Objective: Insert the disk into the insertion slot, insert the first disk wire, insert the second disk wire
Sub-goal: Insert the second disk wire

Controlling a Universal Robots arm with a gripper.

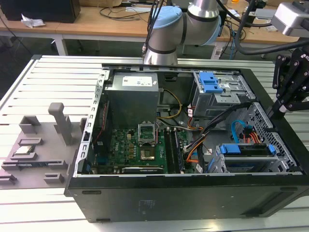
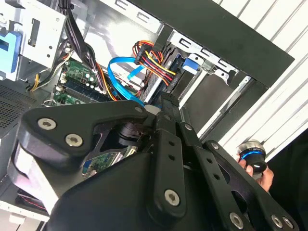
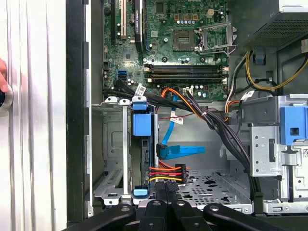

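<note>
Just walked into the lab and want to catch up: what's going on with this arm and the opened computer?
A robot arm is working inside an open computer case. The disk in its blue carrier already sits in the insertion slot. The gripper is right beside the multi-coloured wire at the disk's edge, next to the blue wire. I cannot tell whether either wire is fully plugged in.

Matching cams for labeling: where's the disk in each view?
Exterior view: the disk lies low at the exterior view's right, inside the open case.
Second wrist view: the disk shows its blue carrier end next to the red-yellow wire bundle.
First wrist view: the disk stands edge-on by a silver rail.
Shared landmark: the blue cable beside it.
</note>
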